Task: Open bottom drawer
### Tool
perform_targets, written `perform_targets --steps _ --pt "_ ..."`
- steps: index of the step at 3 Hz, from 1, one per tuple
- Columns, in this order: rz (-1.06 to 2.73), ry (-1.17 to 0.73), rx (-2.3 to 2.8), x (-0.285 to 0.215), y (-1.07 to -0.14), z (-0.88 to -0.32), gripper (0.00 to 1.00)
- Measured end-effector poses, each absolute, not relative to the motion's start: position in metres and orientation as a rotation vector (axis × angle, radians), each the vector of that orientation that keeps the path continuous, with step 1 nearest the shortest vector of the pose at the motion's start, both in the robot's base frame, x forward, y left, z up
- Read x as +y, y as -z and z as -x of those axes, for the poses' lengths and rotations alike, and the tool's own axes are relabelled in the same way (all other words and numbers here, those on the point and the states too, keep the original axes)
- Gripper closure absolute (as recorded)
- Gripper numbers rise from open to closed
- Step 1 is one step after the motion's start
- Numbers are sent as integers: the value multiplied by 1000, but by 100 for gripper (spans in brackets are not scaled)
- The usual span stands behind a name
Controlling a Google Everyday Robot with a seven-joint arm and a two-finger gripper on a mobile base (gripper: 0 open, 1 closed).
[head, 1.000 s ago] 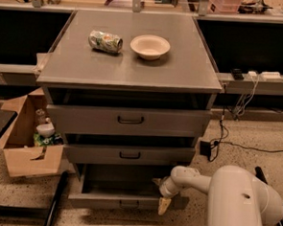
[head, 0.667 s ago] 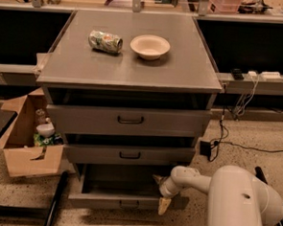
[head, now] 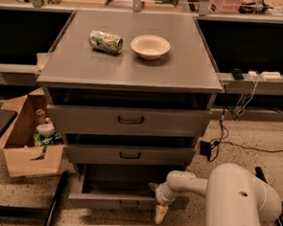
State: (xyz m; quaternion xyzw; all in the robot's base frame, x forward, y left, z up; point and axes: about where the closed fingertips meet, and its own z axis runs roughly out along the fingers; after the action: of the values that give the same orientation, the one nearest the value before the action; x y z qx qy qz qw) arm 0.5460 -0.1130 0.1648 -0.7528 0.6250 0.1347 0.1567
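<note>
The bottom drawer (head: 108, 201) is the lowest and narrowest grey front of the cabinet. It stands pulled out toward me, with its dark inside showing and its small dark bar handle (head: 128, 204) on the front. My gripper (head: 156, 200) is at the drawer's front panel, right of the handle, on my white arm (head: 232, 197). It is open: one finger is inside the drawer behind the panel, and the other fingertip (head: 160, 215) hangs in front of the panel.
The middle drawer (head: 129, 155) and top drawer (head: 129, 120) stand slightly out. A crushed can (head: 105, 41) and a white bowl (head: 150, 46) sit on the cabinet top. An open cardboard box (head: 26, 151) with bottles is on the floor at left. Cables (head: 226, 134) lie at right.
</note>
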Motion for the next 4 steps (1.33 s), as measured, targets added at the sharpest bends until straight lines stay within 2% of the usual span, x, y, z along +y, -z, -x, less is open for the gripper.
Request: perform_targets --steps 1,2,4 --pt "2174 -455 1799 -95 -161 -515 18" --pt "2177 -502 1785 -80 -168 -481 50" --pt "2153 -549 1737 -69 -179 -448 96"
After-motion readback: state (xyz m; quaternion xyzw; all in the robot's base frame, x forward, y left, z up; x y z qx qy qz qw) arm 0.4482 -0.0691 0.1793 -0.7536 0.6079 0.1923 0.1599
